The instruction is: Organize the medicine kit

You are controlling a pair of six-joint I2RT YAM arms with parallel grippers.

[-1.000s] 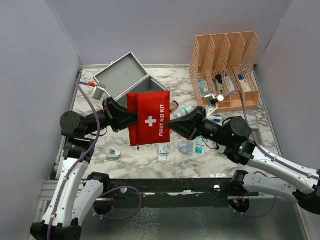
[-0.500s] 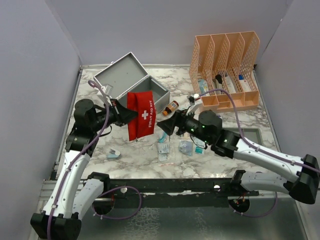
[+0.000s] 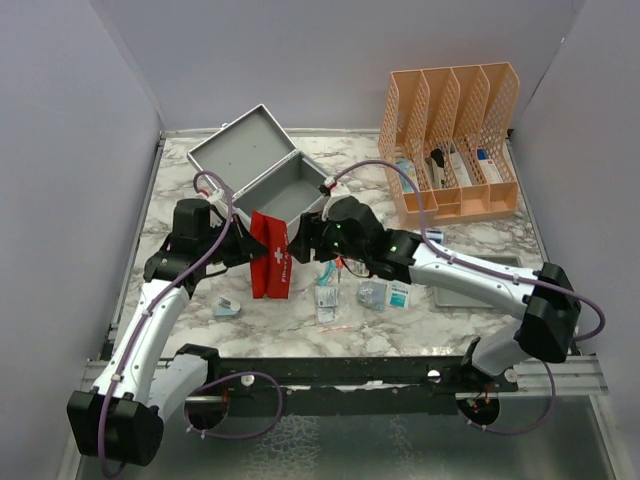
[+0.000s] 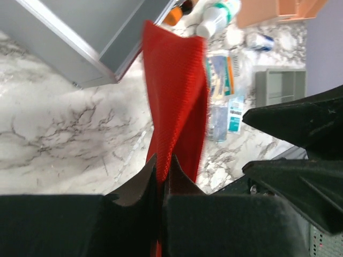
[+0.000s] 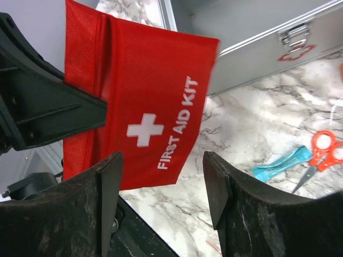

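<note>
The medicine kit [image 3: 285,185] is a grey metal box standing open at the back left, its lid [image 3: 235,148] tipped back; its latch side shows in the right wrist view [image 5: 268,37]. A red first aid pouch [image 3: 270,267] hangs in front of the kit, above the marble. My left gripper [image 3: 248,250] is shut on the pouch's edge [image 4: 179,96], the fingers [image 4: 182,179] pinching the fabric. My right gripper [image 3: 307,238] is open just right of the pouch [image 5: 144,107], its jaws wide apart with nothing between them.
An orange mesh organizer [image 3: 455,140] with small items stands at the back right. A shallow grey tray [image 4: 280,85] lies at the right. Loose packets [image 3: 385,293], orange scissors [image 5: 323,150], a white bottle [image 4: 214,13] and a small packet [image 3: 227,308] lie on the marble.
My right gripper has let go of the pouch, opened and swung left toward the kit. The left gripper now holds the pouch alone, lower and turned edge-on.
</note>
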